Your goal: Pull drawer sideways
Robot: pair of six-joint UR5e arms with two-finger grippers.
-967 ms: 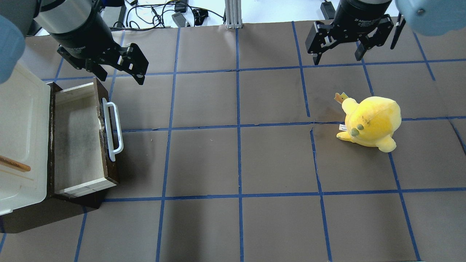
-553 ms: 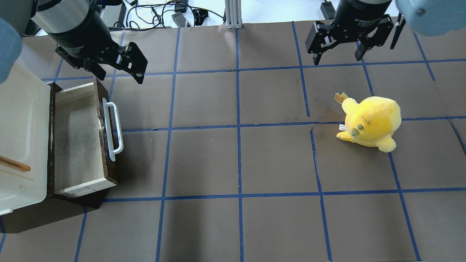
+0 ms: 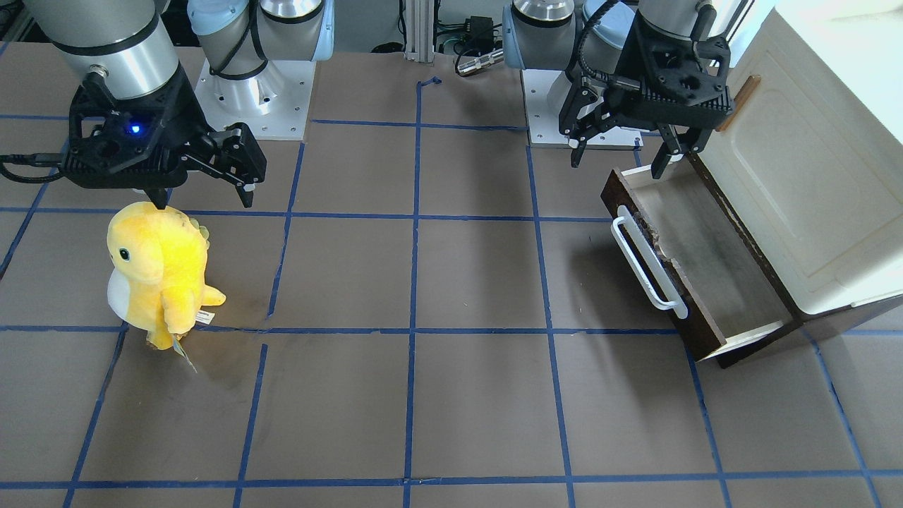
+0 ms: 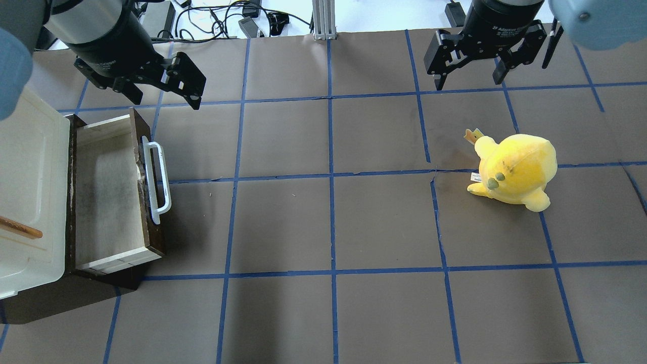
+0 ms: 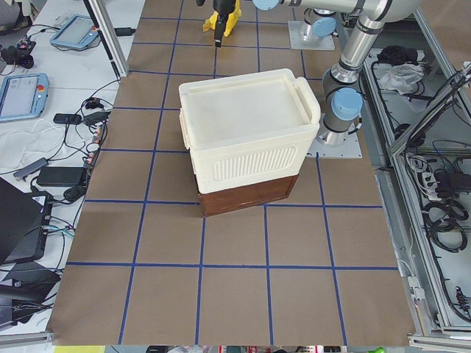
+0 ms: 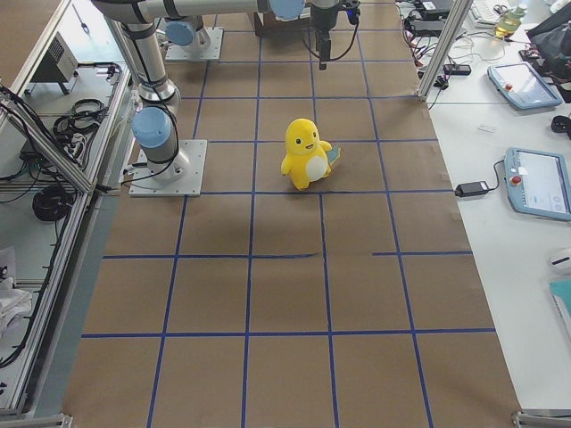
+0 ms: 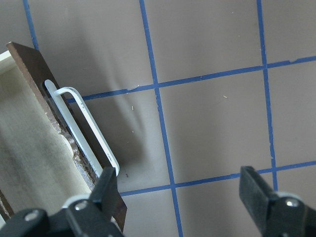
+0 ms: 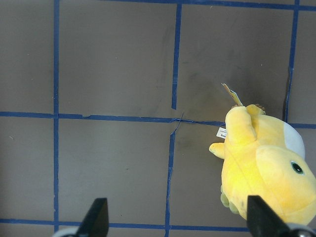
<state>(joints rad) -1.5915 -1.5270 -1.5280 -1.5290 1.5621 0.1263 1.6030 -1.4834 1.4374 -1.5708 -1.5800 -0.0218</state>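
The drawer [image 4: 108, 194] has a dark brown front, a long white bar handle [image 4: 156, 174] and a pale cream inside. It stands pulled out of the cabinet at the table's left. It also shows in the front view [image 3: 705, 261] and the left wrist view [image 7: 34, 148]. My left gripper [image 4: 164, 98] is open and empty. It hangs above the table just past the drawer's far corner and touches nothing, as the front view [image 3: 617, 164] also shows. My right gripper [image 4: 469, 82] is open and empty at the far right.
The cream cabinet [image 4: 25, 177] with a small brown door handle [image 4: 20, 228] stands on a dark base at the left edge. A yellow plush toy [image 4: 513, 169] stands on the right half, near my right gripper. Cables lie beyond the far edge.
My left gripper has drifted slightly away from the drawer's far corner, toward the table's far edge. The drawer, the toy and the right arm have not moved.
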